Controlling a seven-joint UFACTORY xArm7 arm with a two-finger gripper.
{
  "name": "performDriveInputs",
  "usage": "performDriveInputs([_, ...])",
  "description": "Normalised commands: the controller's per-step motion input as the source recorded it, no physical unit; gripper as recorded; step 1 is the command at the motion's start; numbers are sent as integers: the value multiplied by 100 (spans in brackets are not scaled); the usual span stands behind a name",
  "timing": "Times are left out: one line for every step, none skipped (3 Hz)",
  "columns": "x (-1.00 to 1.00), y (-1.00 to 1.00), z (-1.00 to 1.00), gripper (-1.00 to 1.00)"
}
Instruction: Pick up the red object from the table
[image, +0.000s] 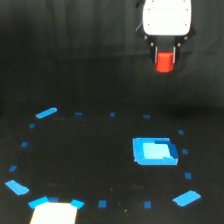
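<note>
- Gripper (165, 54): at the 1 o'clock position of the exterior view, hanging beneath a white arm housing (167, 17). Two dark fingers (156, 52) point downward.
- Gripper condition: the fingers stand close together, one on each side of the red object (164, 62), which sits between them. Closed upon it, so far as the blur allows.
- Red object: a small red-orange block, narrower than the white housing. Its lower half projects below the fingertips. It is raised well clear of the table (90, 155), with only black background around it. Exact shape cannot be made out.
- Table: flat black surface filling the lower half of the view.
- Blue tape (155, 152): flat, square, bright blue, lying on the table at 4 o'clock, below the gripper and well apart from it.
- Small blue tape marks (112, 115): scattered in a rough ring around the table centre.
- Larger blue patches: one at 10 o'clock (46, 113), one at 8 o'clock (17, 187), one at 5 o'clock (186, 198).
- White patch (54, 213): at the bottom edge, 7 o'clock, with blue tape at its upper corners.
</note>
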Motion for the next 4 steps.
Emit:
performDriveInputs([50, 44, 34, -100])
performDriveInputs([30, -41, 22, -100])
performDriveInputs([-23, -34, -20, -97])
performDriveInputs([-44, -20, -8, -100])
